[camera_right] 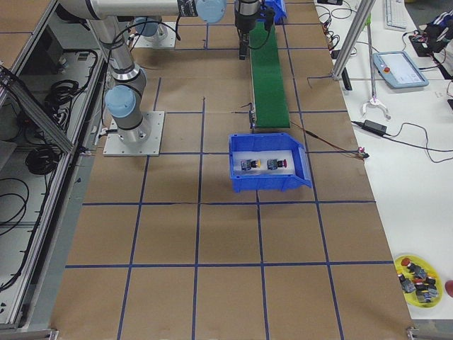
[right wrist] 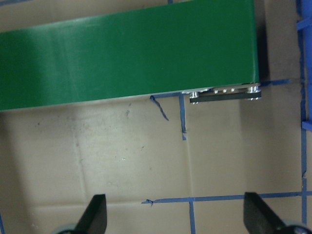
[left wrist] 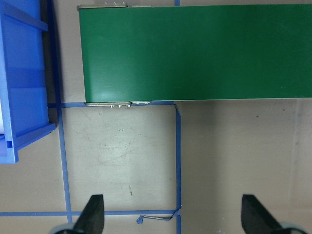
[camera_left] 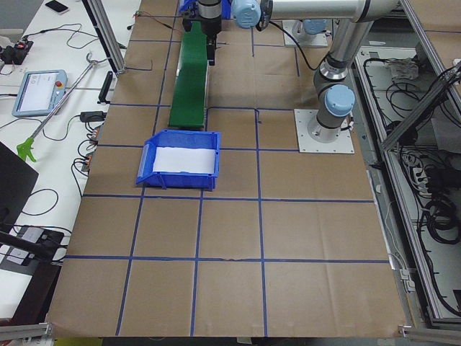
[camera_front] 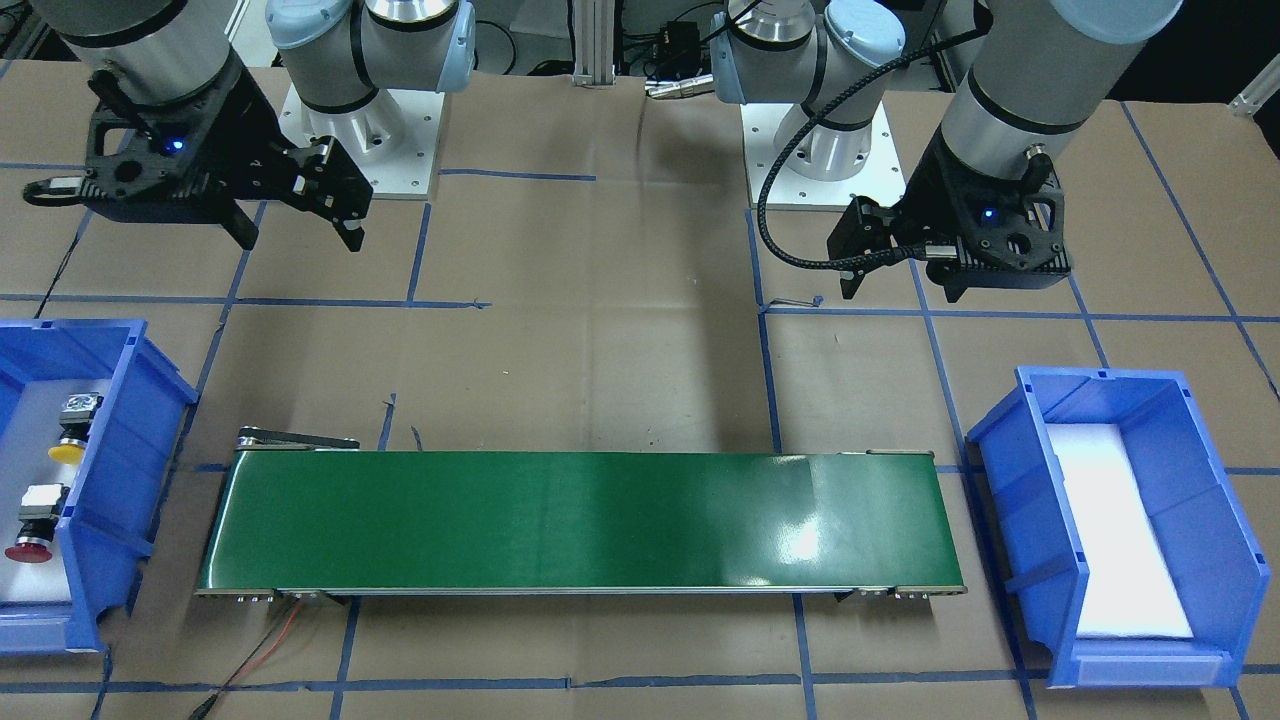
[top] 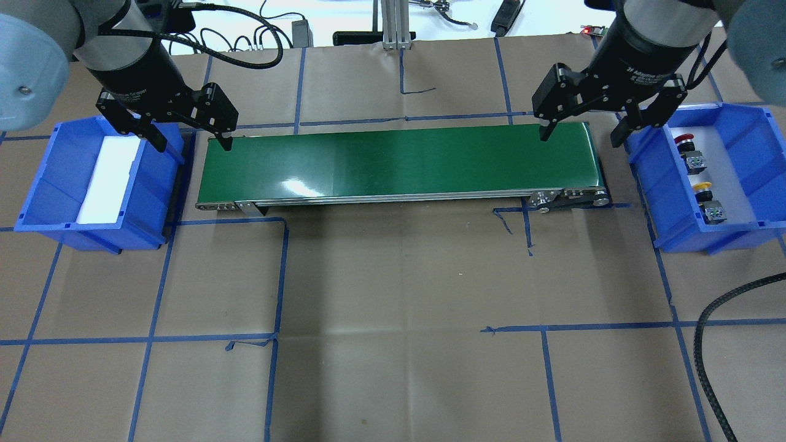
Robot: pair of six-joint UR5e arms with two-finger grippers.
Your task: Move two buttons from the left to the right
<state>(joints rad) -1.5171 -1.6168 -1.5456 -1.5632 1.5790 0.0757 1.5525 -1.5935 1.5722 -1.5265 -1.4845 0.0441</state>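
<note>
Two buttons lie in the blue bin [top: 649,184] on my right side: the red-capped button [top: 684,140] farther from me, the yellow-capped button [top: 702,186] nearer. In the front-facing view the same yellow button [camera_front: 68,450] and red button [camera_front: 30,550] sit at the far left. My right gripper [top: 579,139] hangs open and empty above the belt's right end, just left of that bin. Over the gap between the belt's left end and the empty blue bin [top: 37,178] my left gripper [top: 194,146] is open too. Both wrist views show spread fingers [left wrist: 93,217] [right wrist: 96,217] holding nothing.
A green conveyor belt [top: 399,162] runs between the two bins. The empty bin has a white liner [camera_front: 1120,530]. A black cable [top: 712,319] curls in at the lower right. A yellow plate of spare parts [camera_right: 422,280] sits on the side table.
</note>
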